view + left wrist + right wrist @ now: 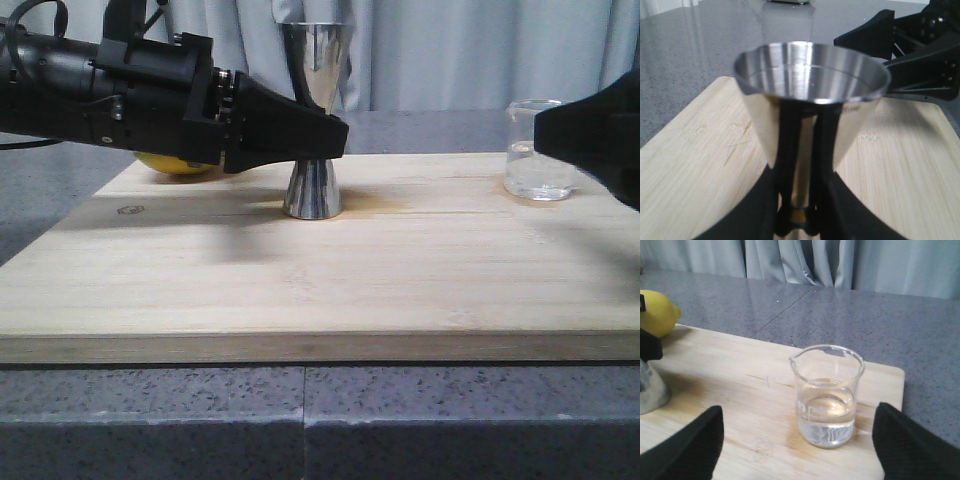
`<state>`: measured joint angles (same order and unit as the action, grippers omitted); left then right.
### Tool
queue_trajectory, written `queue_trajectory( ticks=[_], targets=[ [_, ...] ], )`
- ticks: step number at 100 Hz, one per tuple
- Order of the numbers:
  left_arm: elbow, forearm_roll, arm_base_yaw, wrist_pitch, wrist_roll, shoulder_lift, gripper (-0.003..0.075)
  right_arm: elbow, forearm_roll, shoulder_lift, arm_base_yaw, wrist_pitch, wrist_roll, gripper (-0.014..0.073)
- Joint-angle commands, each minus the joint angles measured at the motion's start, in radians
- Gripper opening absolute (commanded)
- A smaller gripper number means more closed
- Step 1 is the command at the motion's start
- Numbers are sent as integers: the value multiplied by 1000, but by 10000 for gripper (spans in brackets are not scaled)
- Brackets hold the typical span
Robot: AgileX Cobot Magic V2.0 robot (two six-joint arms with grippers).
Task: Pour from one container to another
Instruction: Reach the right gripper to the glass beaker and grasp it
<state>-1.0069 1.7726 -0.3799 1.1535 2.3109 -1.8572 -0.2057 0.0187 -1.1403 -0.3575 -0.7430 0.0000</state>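
The steel jigger (313,188) stands upright on the wooden board (300,290), left of centre. My left gripper (335,135) reaches in from the left and is shut on its narrow gold-banded waist. In the left wrist view the jigger's upper cup (810,75) looks empty, with the left gripper (800,215) clamped below it. The glass beaker (540,150) stands at the board's back right, holding some clear liquid. My right gripper (797,450) is open, and the beaker (827,395) sits just beyond its spread fingertips, untouched.
A yellow lemon (180,163) lies behind my left arm at the board's back left, and the lemon (655,312) also shows in the right wrist view. Grey speckled counter (300,420) surrounds the board. Curtains hang behind.
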Motion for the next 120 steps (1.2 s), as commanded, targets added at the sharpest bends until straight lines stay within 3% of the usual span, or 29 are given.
queue_trajectory(
  ticks=[1, 86, 120],
  targets=[
    [-26, 79, -9, 106, 1, 39, -19, -36, 0, -40, -2, -123, 0, 554],
    [-26, 79, -9, 106, 1, 39, -19, -196, 7, -333, 48, -166, 8, 550],
    [-26, 79, -9, 106, 1, 39, -19, -205, 7, -347, 48, -178, 8, 456]
  ],
)
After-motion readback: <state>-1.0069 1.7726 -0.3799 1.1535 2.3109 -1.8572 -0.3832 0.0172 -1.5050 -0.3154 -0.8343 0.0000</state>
